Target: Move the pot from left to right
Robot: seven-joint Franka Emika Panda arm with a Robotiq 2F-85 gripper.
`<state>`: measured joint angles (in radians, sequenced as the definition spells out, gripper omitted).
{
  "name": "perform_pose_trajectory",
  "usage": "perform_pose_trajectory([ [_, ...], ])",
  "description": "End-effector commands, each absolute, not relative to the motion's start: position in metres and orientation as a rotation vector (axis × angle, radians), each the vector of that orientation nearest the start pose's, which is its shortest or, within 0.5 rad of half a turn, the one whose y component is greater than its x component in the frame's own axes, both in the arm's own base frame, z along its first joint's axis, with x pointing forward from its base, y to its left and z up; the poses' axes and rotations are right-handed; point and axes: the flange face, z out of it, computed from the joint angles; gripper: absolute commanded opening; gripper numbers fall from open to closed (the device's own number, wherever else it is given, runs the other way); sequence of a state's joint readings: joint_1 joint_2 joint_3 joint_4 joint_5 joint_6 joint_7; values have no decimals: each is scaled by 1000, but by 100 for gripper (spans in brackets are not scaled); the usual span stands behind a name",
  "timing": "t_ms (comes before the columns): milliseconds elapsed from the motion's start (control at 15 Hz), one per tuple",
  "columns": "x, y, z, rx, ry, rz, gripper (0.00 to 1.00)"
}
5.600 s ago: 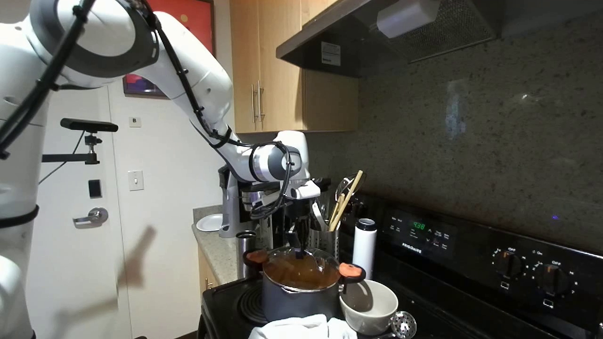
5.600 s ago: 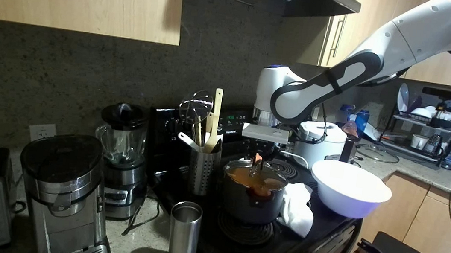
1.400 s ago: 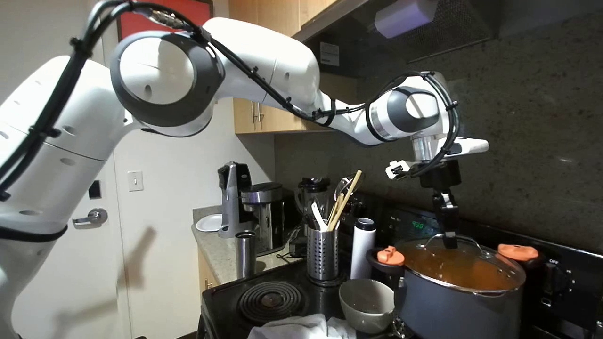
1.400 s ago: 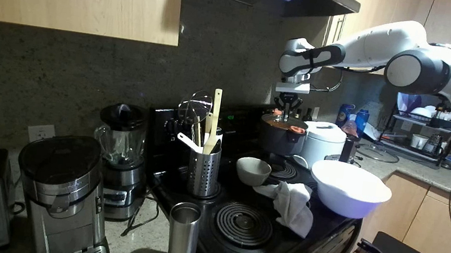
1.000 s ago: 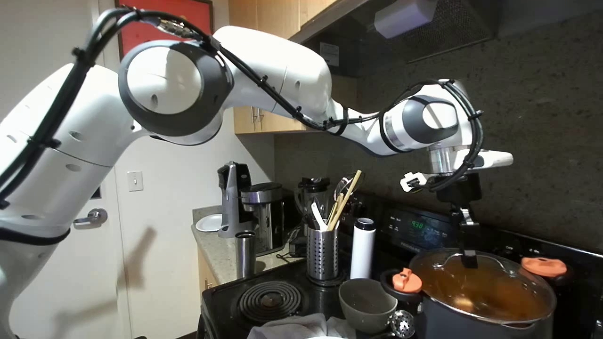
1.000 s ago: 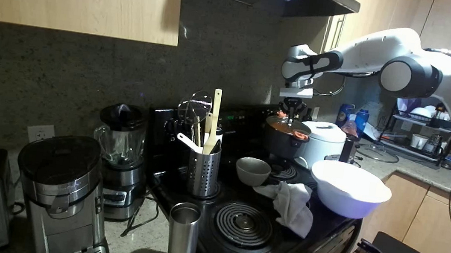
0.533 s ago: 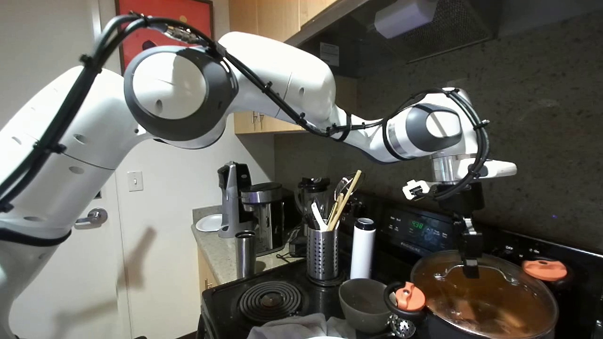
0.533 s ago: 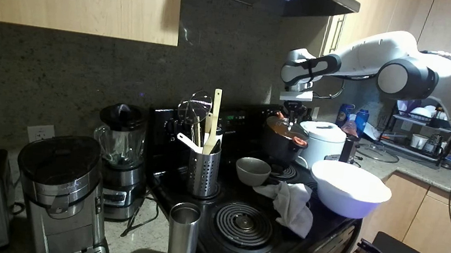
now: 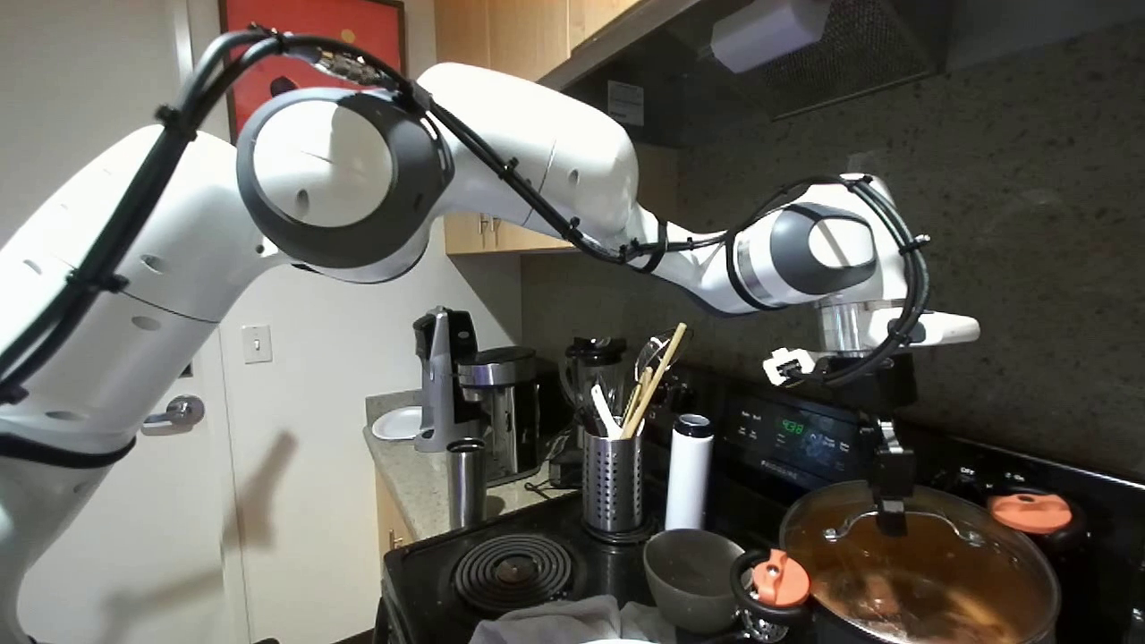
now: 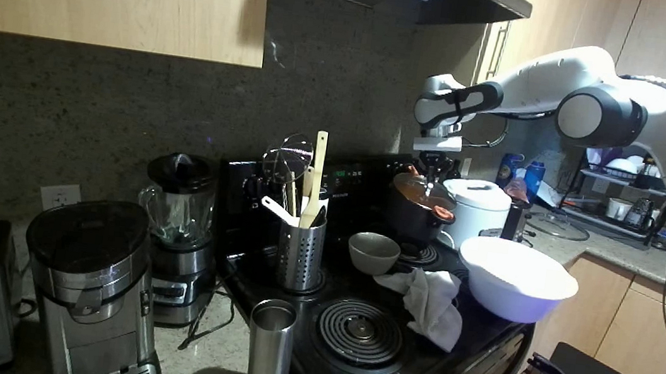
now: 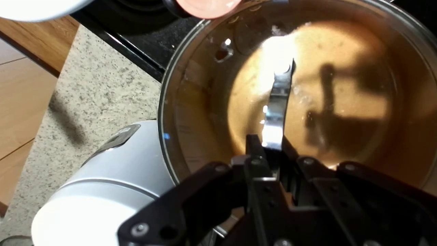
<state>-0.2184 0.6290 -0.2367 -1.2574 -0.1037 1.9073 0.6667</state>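
The pot [image 9: 832,624] is dark grey with orange-red side handles and a glass lid [image 9: 939,577] on top. It is at the right in an exterior view and over the back right burner in an exterior view [image 10: 410,219]. My gripper [image 9: 891,521] is shut on the metal lid handle [image 11: 278,109], which shows between the fingertips [image 11: 271,147] in the wrist view. The orange-brown inside shows through the lid. The pot looks nearly level. Its underside is hidden, so I cannot tell whether it touches the burner.
A grey bowl [image 10: 373,253] and white towel [image 10: 436,307] lie in front of the pot. A white rice cooker [image 10: 478,208] stands close beside it, and a large white bowl [image 10: 515,279] stands nearby. A utensil holder [image 10: 300,256] and white bottle [image 9: 689,474] are farther left.
Since several seconds ago the pot has moved with my gripper from the left burner to the back right. In the last second it sank slightly; now it barely moves.
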Motion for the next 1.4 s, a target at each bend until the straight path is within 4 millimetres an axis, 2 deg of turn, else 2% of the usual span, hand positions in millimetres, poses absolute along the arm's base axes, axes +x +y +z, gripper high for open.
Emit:
perform_pose_trajectory([
  [0,654,-283,452,-2923,1625,-206,8],
  [267,635,-279,469,-2933,1610,-202,8],
  [600,607,-277,476,-2956,1614,-140,8],
  [1000,584,-269,462,-2999,1613,-89,7],
  [1333,580,-252,451,-3030,1582,-104,7],
])
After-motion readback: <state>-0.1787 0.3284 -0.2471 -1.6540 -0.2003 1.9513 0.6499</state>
